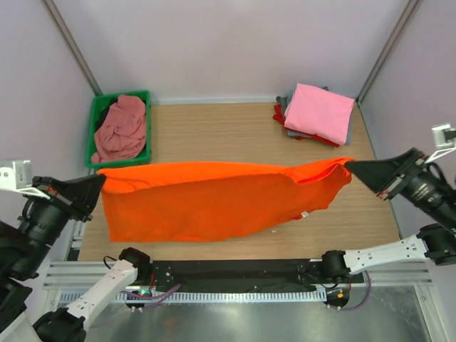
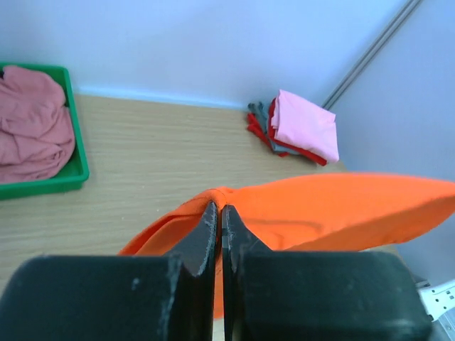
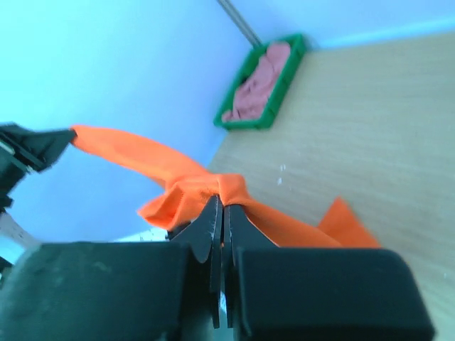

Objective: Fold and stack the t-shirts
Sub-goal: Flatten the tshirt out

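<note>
Top view, shirt: the orange shirt (image 1: pixel 206 203) is held stretched between both arms over the table (image 1: pixel 214 132), with the top edge taut and the rest hanging towards the near side. Whether the lower edge touches the wood cannot be told.
Top view, left gripper: the left gripper (image 1: pixel 100 184) is seen at the shirt's left corner.
Top view, right gripper: the right gripper (image 1: pixel 353 169) is seen at the right corner, by the sleeve.
Top view, other shirts: a stack (image 1: pixel 317 114) of folded shirts lies at the far right. A dusty-pink shirt (image 1: pixel 122 128) is heaped in the bin (image 1: pixel 96 121) at the far left.
Left wrist view, jaws: the fingers are pressed together, with orange cloth (image 2: pixel 334 206) pinched at the tips and running off to the right.
Right wrist view, jaws: the fingers are likewise clamped on a bunched fold of the orange cloth (image 3: pixel 142 156), which runs across to the other gripper (image 3: pixel 35 142).
Step in hand: the shirt is judged to be spread in the air before being laid flat. No fold has yet been made.
Next move: both ends would have to be lowered together and kept level, with tension held so that the cloth lands smooth and clear of the stack and bin.
</note>
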Motion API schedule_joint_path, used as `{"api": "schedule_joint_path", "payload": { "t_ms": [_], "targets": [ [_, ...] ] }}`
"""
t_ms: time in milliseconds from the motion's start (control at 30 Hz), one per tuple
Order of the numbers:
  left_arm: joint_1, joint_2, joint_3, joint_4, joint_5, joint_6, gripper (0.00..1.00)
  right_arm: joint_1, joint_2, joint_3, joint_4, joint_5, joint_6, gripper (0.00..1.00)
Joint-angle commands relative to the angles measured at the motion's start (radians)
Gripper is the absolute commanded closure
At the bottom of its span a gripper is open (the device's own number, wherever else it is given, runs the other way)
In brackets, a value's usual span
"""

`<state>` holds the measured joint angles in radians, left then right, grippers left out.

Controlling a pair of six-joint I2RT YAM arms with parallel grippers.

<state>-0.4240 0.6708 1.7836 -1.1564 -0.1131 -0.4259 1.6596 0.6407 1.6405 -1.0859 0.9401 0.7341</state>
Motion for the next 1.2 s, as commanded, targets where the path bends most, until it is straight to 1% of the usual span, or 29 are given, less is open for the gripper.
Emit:
{"api": "schedule_joint_path", "payload": {
  "t_ms": [0,67,100,133,200,233,267,333,367,400,433,467,500,567,600,633,667,700,733,767,833,900,933,967,1000,1033,1067,1100,1167],
  "targets": [
    [-0.010,0.010,0.033,-0.002,-0.011,0.050,1.00,-0.035,0.029,0.045,0.254,0.025,-0.333,0.99],
    [-0.010,0.015,0.020,0.004,-0.011,0.050,1.00,-0.040,0.146,0.114,0.229,0.115,-0.455,0.99],
    [-0.010,0.018,0.011,0.007,-0.014,0.052,1.00,-0.038,0.218,0.205,0.154,0.293,-0.487,0.99],
    [-0.010,0.019,-0.009,0.015,-0.020,0.058,1.00,-0.038,0.379,0.255,0.105,0.421,-0.505,0.99],
    [-0.010,0.024,-0.023,0.021,-0.048,0.067,1.00,-0.040,0.503,0.353,0.008,0.709,-0.489,0.99],
    [-0.010,0.032,-0.029,0.018,-0.062,0.073,1.00,-0.040,0.572,0.445,-0.024,0.750,-0.496,0.99],
    [-0.010,0.039,-0.029,0.015,-0.098,0.084,1.00,-0.040,0.580,0.484,0.003,0.772,-0.574,0.99],
    [-0.010,0.053,-0.024,0.008,-0.126,0.096,1.00,-0.040,0.551,0.487,0.261,0.737,-0.750,0.99],
    [-0.010,0.062,-0.021,0.009,-0.132,0.099,1.00,-0.041,0.459,0.429,0.434,0.712,-0.886,0.99],
    [-0.010,0.064,-0.018,0.015,-0.125,0.102,1.00,-0.038,0.403,0.233,0.921,0.680,-1.269,0.99],
    [-0.010,0.064,-0.016,0.033,-0.111,0.104,1.00,-0.031,0.360,0.150,1.160,0.648,-1.443,0.99],
    [-0.010,0.056,-0.015,0.046,-0.097,0.107,1.00,-0.027,0.340,0.128,1.251,0.657,-1.525,0.99],
    [-0.010,0.052,-0.013,0.067,-0.068,0.111,1.00,-0.024,0.350,0.190,1.021,0.643,-1.430,0.99],
    [-0.010,0.033,-0.013,0.081,-0.056,0.118,1.00,-0.026,0.388,0.251,0.756,0.605,-1.308,0.99],
    [-0.010,0.029,-0.015,0.087,-0.051,0.125,1.00,-0.026,0.395,0.234,0.771,0.595,-1.315,0.99],
    [-0.010,0.026,-0.019,0.093,-0.050,0.128,1.00,-0.024,0.392,0.198,0.847,0.603,-1.388,0.99],
    [-0.010,0.020,-0.026,0.099,-0.045,0.134,1.00,-0.026,0.373,0.091,1.137,0.611,-1.483,0.99],
    [-0.010,0.016,-0.047,0.118,-0.043,0.144,1.00,-0.026,0.369,0.050,1.267,0.620,-1.666,0.99],
    [-0.010,0.018,-0.061,0.127,-0.046,0.144,1.00,-0.026,0.369,0.027,1.334,0.609,-1.693,0.99],
    [-0.010,0.024,-0.075,0.130,-0.054,0.147,1.00,-0.026,0.372,0.024,1.336,0.605,-1.687,0.99],
    [-0.010,0.075,-0.102,0.123,-0.072,0.151,1.00,-0.040,0.402,0.047,1.299,0.602,-1.687,0.99],
    [-0.010,0.120,-0.136,0.141,-0.077,0.147,1.00,-0.112,0.442,0.061,1.211,0.577,-1.668,0.99],
    [-0.010,0.131,-0.153,0.156,-0.082,0.144,1.00,-0.165,0.464,0.073,1.136,0.560,-1.562,0.99],
    [-0.010,0.138,-0.170,0.175,-0.085,0.139,1.00,-0.232,0.496,0.134,0.869,0.519,-1.473,0.99],
    [-0.010,0.141,-0.206,0.210,-0.083,0.135,1.00,-0.399,0.554,0.186,0.692,0.493,-1.369,0.99],
    [-0.010,0.148,-0.222,0.224,-0.080,0.130,1.00,-0.473,0.667,0.240,0.511,0.446,-1.234,0.99],
    [-0.010,0.150,-0.236,0.234,-0.077,0.118,1.00,-0.539,0.732,0.310,0.252,0.351,-1.044,0.99],
    [-0.010,0.151,-0.263,0.251,-0.077,0.115,1.00,-0.663,0.767,0.305,0.210,0.298,-0.977,0.99],
    [-0.010,0.145,-0.286,0.262,-0.074,0.107,1.00,-0.751,0.742,0.244,0.269,0.163,-0.862,0.99]
  ]
}}
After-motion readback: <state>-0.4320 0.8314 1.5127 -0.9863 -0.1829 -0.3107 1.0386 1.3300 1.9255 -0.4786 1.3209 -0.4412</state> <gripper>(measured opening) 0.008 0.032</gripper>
